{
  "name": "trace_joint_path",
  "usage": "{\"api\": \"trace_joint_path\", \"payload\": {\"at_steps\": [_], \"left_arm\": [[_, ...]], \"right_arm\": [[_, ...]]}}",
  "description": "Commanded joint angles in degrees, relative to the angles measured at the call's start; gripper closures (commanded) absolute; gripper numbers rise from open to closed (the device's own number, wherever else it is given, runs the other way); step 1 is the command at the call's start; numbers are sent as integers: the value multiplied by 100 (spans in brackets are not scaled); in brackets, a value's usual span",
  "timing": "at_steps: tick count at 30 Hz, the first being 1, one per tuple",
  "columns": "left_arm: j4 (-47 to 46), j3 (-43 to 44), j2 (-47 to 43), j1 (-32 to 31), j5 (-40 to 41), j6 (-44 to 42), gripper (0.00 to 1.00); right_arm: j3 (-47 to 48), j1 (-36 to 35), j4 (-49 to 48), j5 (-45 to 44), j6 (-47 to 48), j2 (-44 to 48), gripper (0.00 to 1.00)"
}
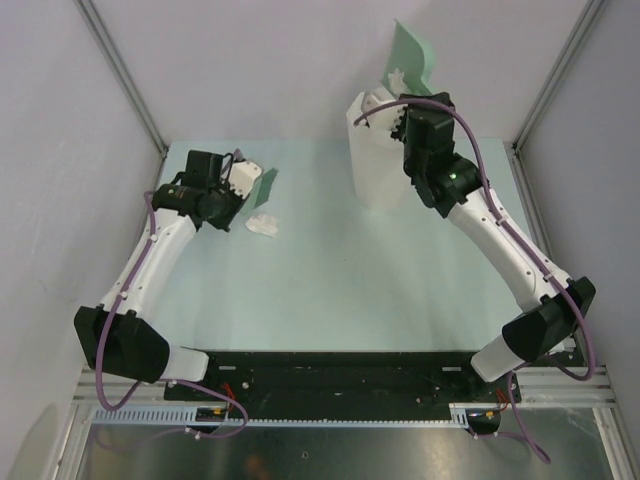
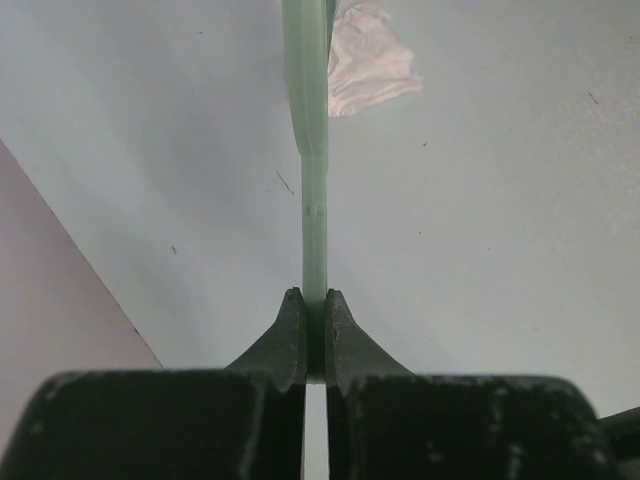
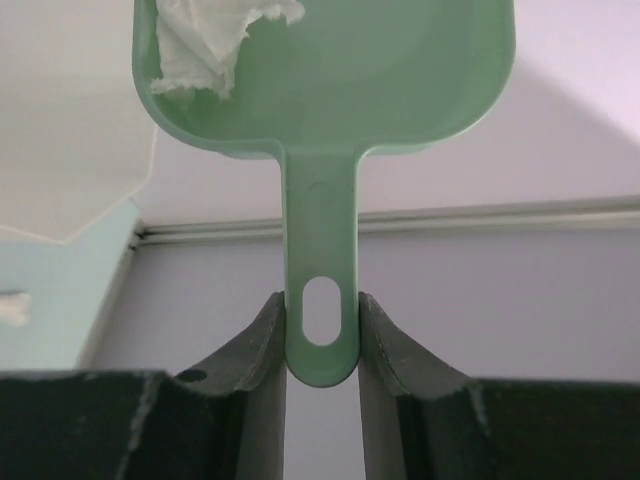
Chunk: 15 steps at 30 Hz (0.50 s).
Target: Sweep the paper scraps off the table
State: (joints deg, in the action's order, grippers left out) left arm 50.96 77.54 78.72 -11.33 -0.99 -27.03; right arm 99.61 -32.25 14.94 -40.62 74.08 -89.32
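Note:
One paper scrap (image 1: 264,225) lies on the table (image 1: 330,280) just right of my left gripper (image 1: 238,186); it also shows in the left wrist view (image 2: 365,62). My left gripper (image 2: 315,302) is shut on a thin green sweeper blade (image 2: 313,150), seen edge-on, whose far end is beside the scrap. My right gripper (image 3: 322,305) is shut on the handle of the green dustpan (image 3: 330,90), held tilted up above the white bin (image 1: 378,160). A paper wad (image 3: 200,45) sits in the pan's left corner. The dustpan (image 1: 415,55) rises above the bin's rim.
Grey walls with metal rails close the table on the left, back and right. The tall white faceted bin stands at the back right, its rim (image 3: 70,190) below the pan. A small white scrap (image 3: 12,308) shows on the table at the right wrist view's left edge.

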Motion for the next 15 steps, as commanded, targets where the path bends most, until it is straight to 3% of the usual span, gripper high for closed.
{"api": "trace_joint_path", "payload": {"at_steps": [1,7,11,15], "left_arm": [[-262,-46,-164,52,-234,-84,100],[-271,-72,-172,61,-252,-92,100],[-271,-90,-199,52,-235,-127,100],[-271,-98,-217,52,-208,-119,100]], "right_arm": [[-485,157,-484,440,2810,494,100],[-566,430,-237,239,3814,485,100],[-1030,571,-605,475,4579,652,100],[-1023,483,-622,661,4239,705,100]]}}
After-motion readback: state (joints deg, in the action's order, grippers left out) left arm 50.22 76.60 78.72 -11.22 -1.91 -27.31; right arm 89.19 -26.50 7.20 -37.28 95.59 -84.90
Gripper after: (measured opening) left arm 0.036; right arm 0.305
